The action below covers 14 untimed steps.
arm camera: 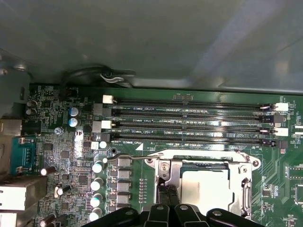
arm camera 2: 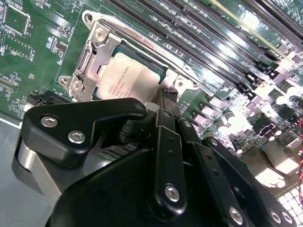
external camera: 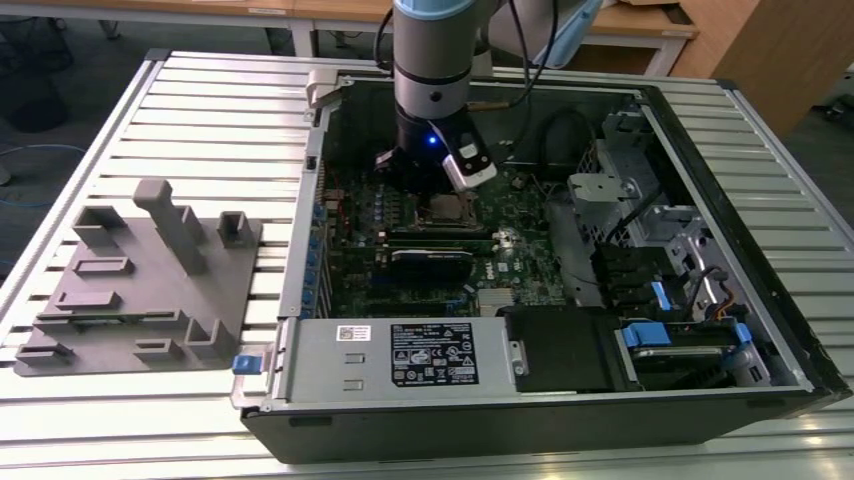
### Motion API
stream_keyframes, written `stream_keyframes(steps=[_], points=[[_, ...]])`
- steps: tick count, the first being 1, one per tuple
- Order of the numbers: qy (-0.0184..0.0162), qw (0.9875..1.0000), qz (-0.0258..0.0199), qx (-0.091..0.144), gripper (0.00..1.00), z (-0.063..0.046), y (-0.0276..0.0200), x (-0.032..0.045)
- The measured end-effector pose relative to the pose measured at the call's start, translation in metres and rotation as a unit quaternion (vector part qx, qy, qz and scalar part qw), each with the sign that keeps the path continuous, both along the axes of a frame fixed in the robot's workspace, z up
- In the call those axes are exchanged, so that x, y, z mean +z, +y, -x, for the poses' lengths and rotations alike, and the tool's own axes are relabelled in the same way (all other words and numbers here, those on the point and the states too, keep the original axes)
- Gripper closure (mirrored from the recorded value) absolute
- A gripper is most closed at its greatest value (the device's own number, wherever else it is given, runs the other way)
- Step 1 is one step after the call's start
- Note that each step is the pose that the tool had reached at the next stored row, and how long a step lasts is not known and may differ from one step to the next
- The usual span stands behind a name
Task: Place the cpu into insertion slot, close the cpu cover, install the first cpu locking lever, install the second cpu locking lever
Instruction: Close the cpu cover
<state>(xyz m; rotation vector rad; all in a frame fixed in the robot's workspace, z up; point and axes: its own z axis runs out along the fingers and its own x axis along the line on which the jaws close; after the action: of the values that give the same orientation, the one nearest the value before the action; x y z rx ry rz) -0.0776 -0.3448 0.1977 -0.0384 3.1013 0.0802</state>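
Just above the exterior view's middle, the cpu (external camera: 450,210), a flat square topped in dull silver-grey metal, sits in the insertion slot (arm camera 2: 142,49), framed by the thin shiny cpu cover (arm camera 2: 97,52), with the black gripper (arm camera 2: 168,97) closed together at its rim.

Dull silver-grey cpu (arm camera 2: 125,78), silvery cpu cover (arm camera 2: 97,47), green circuit board (arm camera 2: 28,56) lined with black slots (arm camera: 189,125); the pincer (arm camera 2: 168,97) matte black, the surface (external camera: 200,120) pale grey, ribbed in stripes; black computer case (external camera: 534,430) with blue tabs (external camera: 643,335).
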Motion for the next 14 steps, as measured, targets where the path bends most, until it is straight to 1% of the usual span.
stream_keyframes(steps=[11,14], points=[[0.0000,1.0000,0.0000,0.000,0.89,0.0000,0.0000,-0.0010],[-0.0007,1.0000,-0.0009,0.000,0.89,-0.0002,0.0003,0.0006]])
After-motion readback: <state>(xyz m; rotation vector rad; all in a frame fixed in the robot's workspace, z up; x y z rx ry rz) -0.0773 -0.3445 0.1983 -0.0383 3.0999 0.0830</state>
